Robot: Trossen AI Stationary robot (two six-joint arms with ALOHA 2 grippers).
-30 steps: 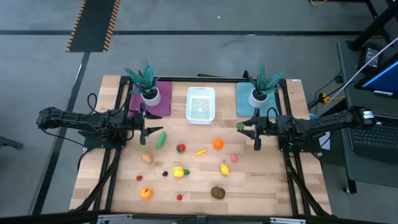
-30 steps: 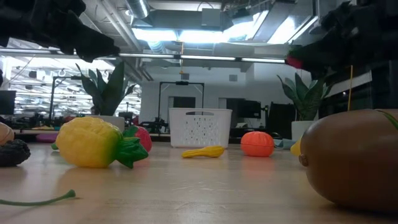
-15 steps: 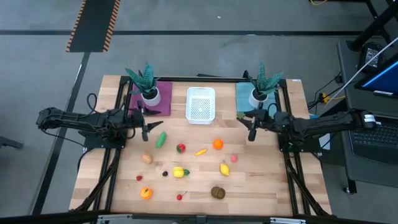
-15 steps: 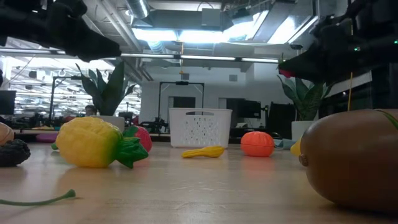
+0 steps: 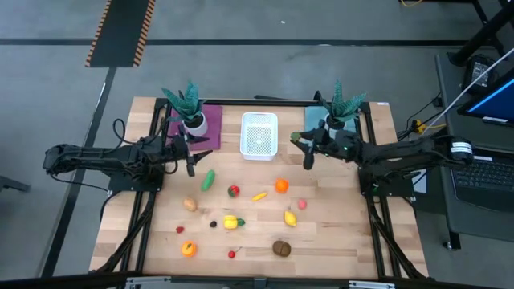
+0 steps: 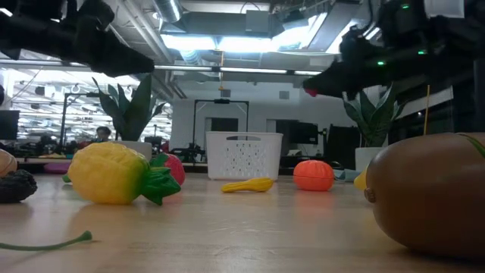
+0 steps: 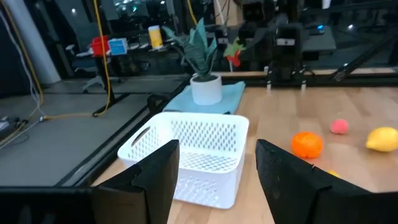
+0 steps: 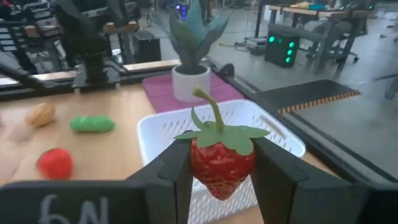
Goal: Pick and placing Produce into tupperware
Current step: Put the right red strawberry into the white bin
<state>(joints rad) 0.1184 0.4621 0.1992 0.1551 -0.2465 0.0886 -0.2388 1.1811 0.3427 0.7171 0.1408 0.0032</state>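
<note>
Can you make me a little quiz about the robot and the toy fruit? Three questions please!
1. True or false: the right pincer is holding a strawberry.
2. What sits inside the white tub right now?
A. an orange
B. nothing
C. a banana
3. Fill in the blank: the green cucumber lies on the table nearest the ____ pincer.

Key
1. True. The strawberry is pinched between the fingers, close to the tub.
2. B. The tub is empty.
3. left. That pincer is open and holds nothing.
</note>
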